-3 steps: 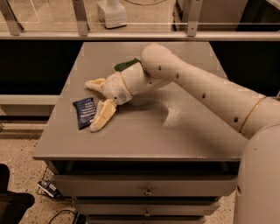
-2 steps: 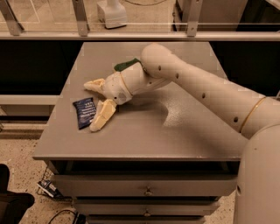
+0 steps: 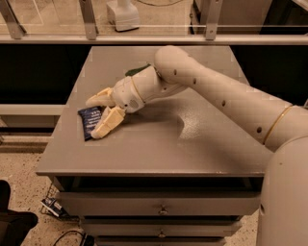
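My gripper (image 3: 97, 116) hangs low over the left part of the grey table (image 3: 159, 144), its two cream fingers (image 3: 108, 122) partly open. A flat dark blue packet (image 3: 89, 121) lies on the tabletop between and just under the fingers, near the table's left edge. The near finger rests over the packet's right side; the far finger (image 3: 98, 97) points past its top end. A dark green object (image 3: 137, 70) lies behind my wrist, mostly hidden by the arm.
My white arm (image 3: 226, 103) sweeps in from the right across the table. The table has drawers (image 3: 161, 209) below its front edge. A metal rail (image 3: 154, 38) runs behind the table, with a white device (image 3: 122, 14) beyond it. Cables (image 3: 55, 209) lie on the floor at lower left.
The gripper has shifted slightly toward the left over the blue packet; its fingers are closing. The packet has shifted slightly to the left.
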`<state>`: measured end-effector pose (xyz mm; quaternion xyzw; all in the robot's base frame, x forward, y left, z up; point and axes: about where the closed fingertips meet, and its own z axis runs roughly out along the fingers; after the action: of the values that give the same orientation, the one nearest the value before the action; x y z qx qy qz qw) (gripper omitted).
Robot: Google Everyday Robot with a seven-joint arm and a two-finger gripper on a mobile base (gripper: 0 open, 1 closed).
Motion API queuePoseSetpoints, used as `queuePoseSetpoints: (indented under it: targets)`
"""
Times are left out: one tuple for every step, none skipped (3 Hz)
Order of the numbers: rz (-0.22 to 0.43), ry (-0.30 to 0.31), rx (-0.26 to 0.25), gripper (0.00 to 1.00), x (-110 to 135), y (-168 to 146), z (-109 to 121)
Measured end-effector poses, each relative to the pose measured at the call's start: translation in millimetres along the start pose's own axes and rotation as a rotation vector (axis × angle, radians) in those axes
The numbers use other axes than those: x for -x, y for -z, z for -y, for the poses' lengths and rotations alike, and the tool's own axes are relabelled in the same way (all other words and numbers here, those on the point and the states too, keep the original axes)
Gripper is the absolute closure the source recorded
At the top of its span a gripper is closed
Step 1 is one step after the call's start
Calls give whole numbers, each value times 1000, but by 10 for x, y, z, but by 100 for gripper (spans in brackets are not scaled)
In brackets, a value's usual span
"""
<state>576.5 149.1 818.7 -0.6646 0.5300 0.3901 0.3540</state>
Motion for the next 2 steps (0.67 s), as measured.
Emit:
queuePoseSetpoints:
  targets:
    - [0,0,0,93,21,11,1]
    - [0,0,1,100,34,14,1]
